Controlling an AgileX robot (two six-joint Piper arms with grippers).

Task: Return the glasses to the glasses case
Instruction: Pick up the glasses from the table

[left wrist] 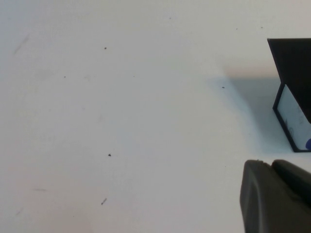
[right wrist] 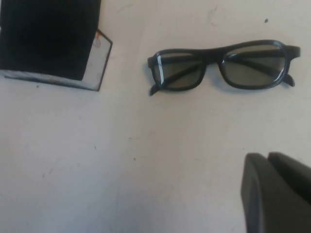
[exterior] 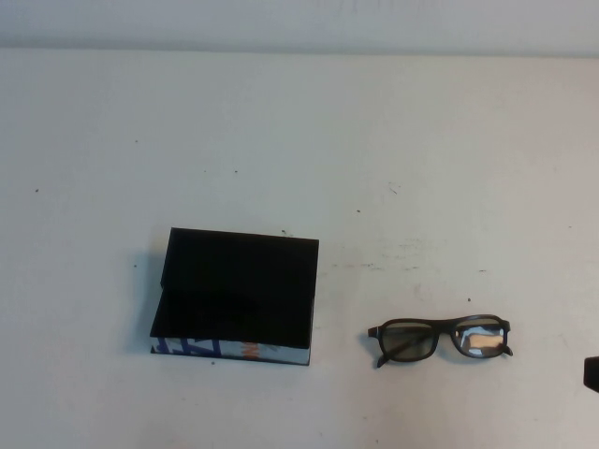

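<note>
The glasses (exterior: 447, 327) lie folded on the white table at the front right, lenses upright; they also show in the right wrist view (right wrist: 218, 51). The glasses case (exterior: 239, 281) sits at the front left-centre, black, with its lid raised at the far side and a white printed side facing me. It also shows in the left wrist view (left wrist: 294, 63) and the right wrist view (right wrist: 48, 34). My right gripper (right wrist: 267, 156) is shut and empty, near the front right edge (exterior: 591, 372), right of the glasses. My left gripper (left wrist: 271, 163) is shut and empty, left of the case, out of the high view.
The white table (exterior: 299, 140) carries only small dark specks and faint scuffs. Its far edge meets a pale wall at the top of the high view.
</note>
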